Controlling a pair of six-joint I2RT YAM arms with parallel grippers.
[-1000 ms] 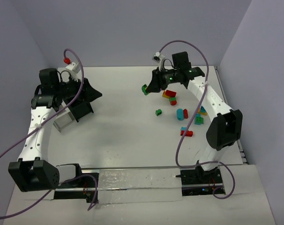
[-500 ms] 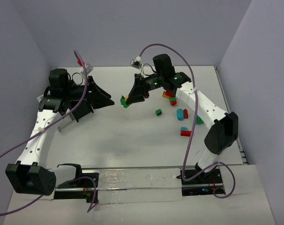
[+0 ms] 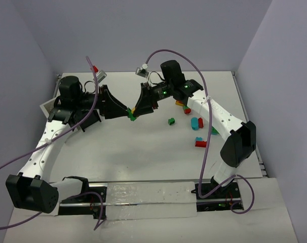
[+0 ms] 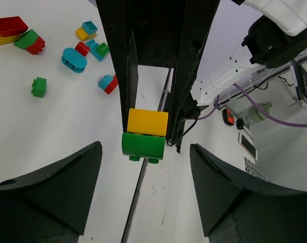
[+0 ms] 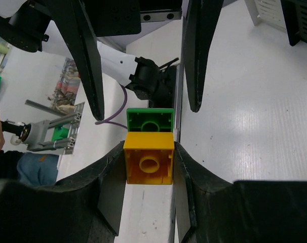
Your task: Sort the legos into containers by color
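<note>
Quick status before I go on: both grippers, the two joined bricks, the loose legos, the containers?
right gripper, shut on the yellow brick.
yellow brick, held in the air, joined to the green brick.
green brick, ungripped, sticking out beyond the right gripper.
left gripper, open, tips flanking the green brick, not touching.
loose legos, lying unsorted on the table.
containers, mostly hidden by the left arm; contents unseen.

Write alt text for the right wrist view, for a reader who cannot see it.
The right arm's fingers clamp a yellow brick with a green brick joined to its far side. Beyond, the left arm's fingers point towards the bricks, spread wide open.
</note>
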